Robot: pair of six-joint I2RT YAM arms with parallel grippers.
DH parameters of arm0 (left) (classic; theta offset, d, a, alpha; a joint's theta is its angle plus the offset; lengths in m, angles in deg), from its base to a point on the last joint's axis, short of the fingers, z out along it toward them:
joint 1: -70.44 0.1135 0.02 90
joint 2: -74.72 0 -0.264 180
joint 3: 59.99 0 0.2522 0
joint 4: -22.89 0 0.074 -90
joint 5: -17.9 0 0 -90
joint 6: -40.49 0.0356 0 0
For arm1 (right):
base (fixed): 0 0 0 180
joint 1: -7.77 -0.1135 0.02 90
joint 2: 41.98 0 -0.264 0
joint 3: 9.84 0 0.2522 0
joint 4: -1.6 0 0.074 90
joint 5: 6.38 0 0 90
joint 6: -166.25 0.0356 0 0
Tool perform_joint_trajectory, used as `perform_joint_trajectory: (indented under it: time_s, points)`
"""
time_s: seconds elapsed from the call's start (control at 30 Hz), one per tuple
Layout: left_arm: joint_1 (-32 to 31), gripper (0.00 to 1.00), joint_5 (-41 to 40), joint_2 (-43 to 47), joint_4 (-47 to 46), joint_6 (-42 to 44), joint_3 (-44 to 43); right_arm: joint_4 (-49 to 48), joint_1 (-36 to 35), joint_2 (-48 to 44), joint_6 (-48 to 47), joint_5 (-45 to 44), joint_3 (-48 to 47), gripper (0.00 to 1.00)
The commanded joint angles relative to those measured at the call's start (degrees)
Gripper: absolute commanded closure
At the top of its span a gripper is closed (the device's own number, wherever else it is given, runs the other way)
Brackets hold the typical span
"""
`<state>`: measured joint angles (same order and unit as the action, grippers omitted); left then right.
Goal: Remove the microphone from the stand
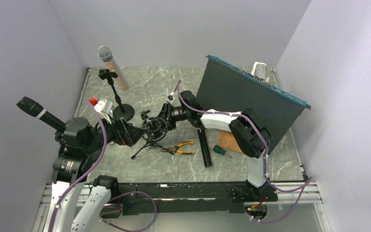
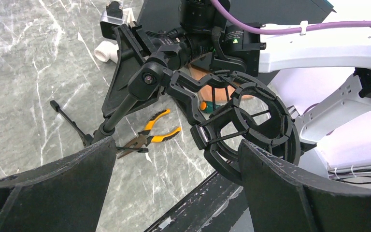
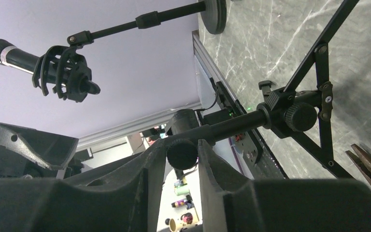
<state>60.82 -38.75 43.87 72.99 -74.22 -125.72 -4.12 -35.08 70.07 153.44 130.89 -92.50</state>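
Two microphones (image 1: 114, 69), heads tilted up-left

Plain lavender walls (image 1: 174, 29); grey marble-patterned tabletop (image 1: 149, 82); even light.

White-shelled arms (image 1: 221, 119) with black joints carry looping purple cables (image 2: 280, 30).

You saw your left gripper (image 2: 176, 150) held wide apart, just before the shock mount (image 2: 220, 157). The right gripper (image 2: 147, 77) clamped the stand (image 2: 120, 112) at its joint. Pliers (image 2: 157, 137) lay on the table (image 2: 29, 72).
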Motion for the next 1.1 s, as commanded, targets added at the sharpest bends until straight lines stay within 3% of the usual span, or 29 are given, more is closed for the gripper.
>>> perform_joint_trajectory:
  time_s: [0.0,0.2,0.37,0.63,0.97,1.07]
  points:
    - [-0.2,0.02,-1.5,-0.3,4.7,2.2,0.0,-4.9,-0.5,0.2,1.7,2.0,0.3,0.71]
    - [-0.2,0.02,-1.6,0.1,5.2,2.2,-0.1,-8.3,-0.5,0.6,1.7,3.0,1.1,1.0]
    - [-0.1,0.02,-1.8,0.6,5.3,2.1,0.5,-13.6,-0.5,2.0,-1.5,4.4,1.1,1.0]
    - [-0.2,0.02,-2.1,0.9,5.8,2.3,-0.1,-40.4,-0.4,4.4,-2.6,3.5,7.2,1.0]
    - [-0.2,0.02,-2.4,2.0,5.8,1.9,0.7,-52.5,-0.5,6.4,-22.4,2.2,11.4,1.0]
    - [-0.2,0.02,-2.8,2.3,6.3,2.1,0.3,-50.4,-0.7,7.6,-28.3,2.4,10.1,1.0]
